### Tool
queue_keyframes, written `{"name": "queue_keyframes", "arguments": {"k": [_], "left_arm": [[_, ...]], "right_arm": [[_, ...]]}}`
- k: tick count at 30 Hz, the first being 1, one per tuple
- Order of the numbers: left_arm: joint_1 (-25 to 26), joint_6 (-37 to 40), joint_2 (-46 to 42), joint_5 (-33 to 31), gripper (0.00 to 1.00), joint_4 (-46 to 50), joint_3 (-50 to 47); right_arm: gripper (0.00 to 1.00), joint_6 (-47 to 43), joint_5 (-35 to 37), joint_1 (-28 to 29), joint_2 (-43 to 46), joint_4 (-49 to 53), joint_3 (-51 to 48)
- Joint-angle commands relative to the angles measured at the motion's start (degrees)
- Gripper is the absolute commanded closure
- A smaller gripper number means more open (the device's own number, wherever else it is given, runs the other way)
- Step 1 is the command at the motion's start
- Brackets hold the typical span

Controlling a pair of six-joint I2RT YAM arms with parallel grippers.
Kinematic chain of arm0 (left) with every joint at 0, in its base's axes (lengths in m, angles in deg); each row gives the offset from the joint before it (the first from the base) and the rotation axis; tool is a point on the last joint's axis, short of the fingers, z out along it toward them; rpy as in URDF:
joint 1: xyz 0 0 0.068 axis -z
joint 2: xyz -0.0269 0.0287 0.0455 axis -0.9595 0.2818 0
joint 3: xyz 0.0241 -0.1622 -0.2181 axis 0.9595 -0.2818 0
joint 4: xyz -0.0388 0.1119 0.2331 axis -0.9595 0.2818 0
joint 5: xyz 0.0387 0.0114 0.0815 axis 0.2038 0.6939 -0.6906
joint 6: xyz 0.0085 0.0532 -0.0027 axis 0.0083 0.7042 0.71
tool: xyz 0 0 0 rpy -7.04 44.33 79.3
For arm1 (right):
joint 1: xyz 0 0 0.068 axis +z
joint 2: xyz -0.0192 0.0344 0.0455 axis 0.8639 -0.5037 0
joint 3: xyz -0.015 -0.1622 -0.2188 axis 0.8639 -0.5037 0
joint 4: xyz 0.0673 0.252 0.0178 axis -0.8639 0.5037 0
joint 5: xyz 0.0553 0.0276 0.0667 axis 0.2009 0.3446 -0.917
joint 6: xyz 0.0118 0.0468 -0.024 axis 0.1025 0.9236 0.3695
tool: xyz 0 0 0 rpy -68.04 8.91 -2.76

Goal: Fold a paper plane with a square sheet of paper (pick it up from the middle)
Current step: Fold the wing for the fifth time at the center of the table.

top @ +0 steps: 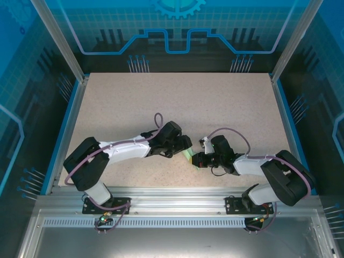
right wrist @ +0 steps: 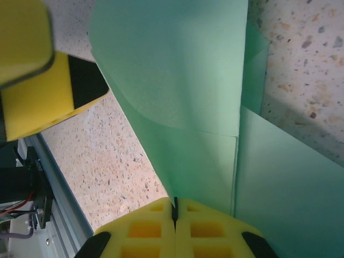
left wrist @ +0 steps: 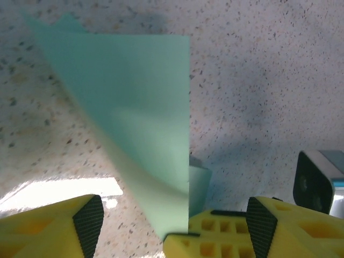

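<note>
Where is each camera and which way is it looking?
Top external: high behind the robot, looking down on the table; the left arm and right arm meet at the green paper.
Left wrist: on the left arm, facing down at the paper; its open left gripper shows.
Right wrist: on the right arm, close up; the right gripper pinches the paper.
Shared: all three show the paper.

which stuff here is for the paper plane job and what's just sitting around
For the job: green sheet of paper, clamped in the shut right gripper; open left gripper beside it.
Just there: table, metal rail along its near edge.
</note>
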Motion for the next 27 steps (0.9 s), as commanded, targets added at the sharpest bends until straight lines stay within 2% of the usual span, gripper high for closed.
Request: {"name": "queue_keyframes", "arguments": {"k": [1,13,18,22,27], "left_arm": [[0.0,1.5,3.5,1.4,0.24,3.6,4.5],[-1.4,-1.2,5.8,1.9,0.23,8.9,6.9],[-1.5,-1.0,7.6,2.3,0.33,10.4,8.4],[-1.6,-0.9,8.7,2.7,0.37,10.9,9.4],[-1.8,-0.2,9.1,3.0,0.51,12.0,10.4]], "right_arm": [[1.0,-1.2,-2.2,-1.0,-0.4,0.2,-0.2],[0.95,-6.0,0.4,-1.0,3.4,5.6,0.4],[0.91,-7.8,1.6,-0.6,4.9,8.4,0.8],[0.86,-10.1,3.3,0.0,5.7,11.0,1.5],[0.78,-12.6,7.0,2.0,6.1,13.4,2.3]]}}
